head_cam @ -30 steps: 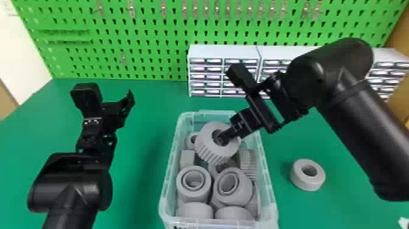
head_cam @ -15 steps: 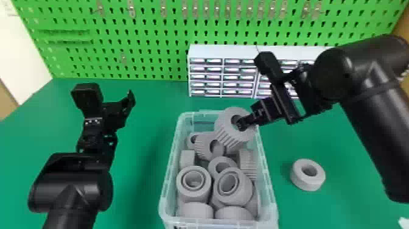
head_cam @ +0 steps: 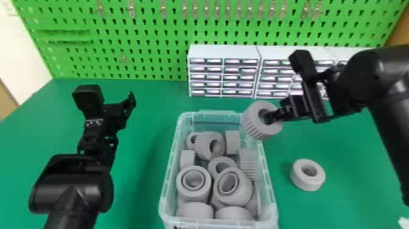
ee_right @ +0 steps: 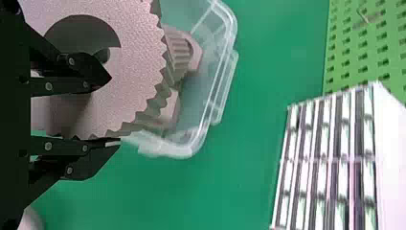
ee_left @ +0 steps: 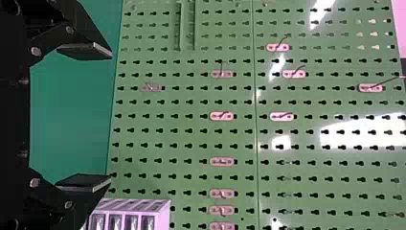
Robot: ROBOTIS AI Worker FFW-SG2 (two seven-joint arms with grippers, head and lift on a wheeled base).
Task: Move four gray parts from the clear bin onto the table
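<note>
Head view, right gripper (head_cam: pixel 272 117): holding gray part (head_cam: pixel 251 121)
Clear bin (head_cam: pixel 271 204): low carry could snag gray part, loosening it
Left gripper (ee_left: pixel 111 116): wide

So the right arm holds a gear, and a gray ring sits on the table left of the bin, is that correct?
No, the head view shows the ring on the table right of the bin; the right arm does hold the gear.
</note>
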